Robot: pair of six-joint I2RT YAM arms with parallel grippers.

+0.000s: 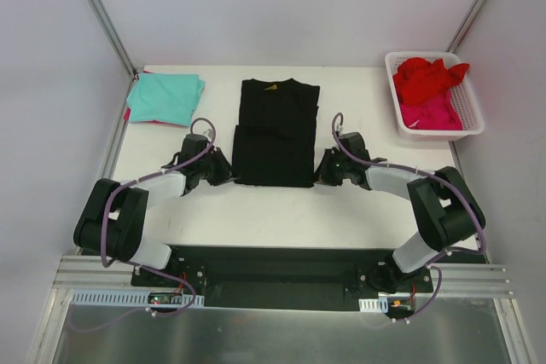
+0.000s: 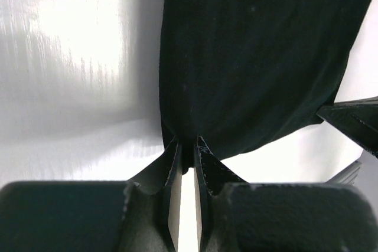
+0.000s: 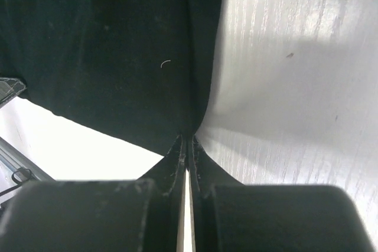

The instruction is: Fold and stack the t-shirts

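Observation:
A black t-shirt (image 1: 275,130) lies folded into a long strip in the middle of the white table. My left gripper (image 1: 229,171) is at its near left corner, shut on a pinch of the black cloth (image 2: 254,57); the fabric sits bunched between the tips of that gripper (image 2: 188,144). At the near right corner my right gripper (image 1: 322,171) is shut on the hem, its tips (image 3: 186,138) pressed together on the black cloth (image 3: 106,45). A folded teal t-shirt (image 1: 165,97) rests at the far left on a pink one (image 1: 128,114).
A white slotted basket (image 1: 394,83) at the far right holds a crumpled red shirt (image 1: 429,77) and a pink one (image 1: 435,112). Aluminium frame posts rise at both far corners. The right arm's tip (image 2: 354,119) shows at the edge of the left wrist view.

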